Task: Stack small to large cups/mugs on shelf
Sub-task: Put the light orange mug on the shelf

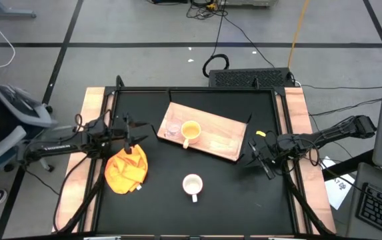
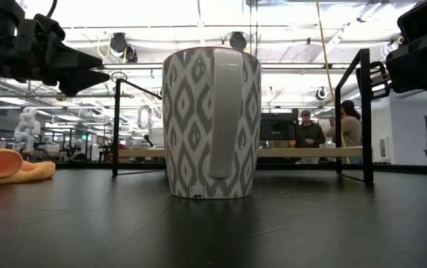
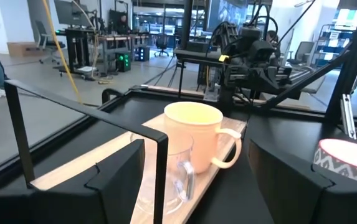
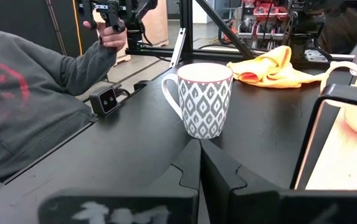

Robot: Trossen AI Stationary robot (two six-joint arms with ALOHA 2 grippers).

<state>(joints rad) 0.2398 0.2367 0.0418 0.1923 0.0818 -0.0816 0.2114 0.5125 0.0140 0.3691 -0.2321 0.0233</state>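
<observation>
Shelf first: our flat light-wood board point(image 1: 221, 137) carries the yellow-orange handled mug point(image 1: 190, 130) beside the tiny clear glass cup point(image 1: 173, 130).
We judge the white patterned mug point(image 1: 192, 185), alone on the black tabletop point(image 1: 244, 193), needs a centred, upright grasp; left gripper point(image 1: 132, 130) gapes wide, right gripper point(image 1: 256, 155) sits closed, both empty.

Crumpled orange-yellow cloth point(image 1: 126, 170) lies on the black tabletop point(image 1: 231, 193)

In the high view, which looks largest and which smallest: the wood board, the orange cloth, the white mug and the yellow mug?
Largest to smallest in the high view:
1. Wood board
2. Orange cloth
3. White mug and yellow mug: they look about alike from above, so I do not rank them.
</observation>
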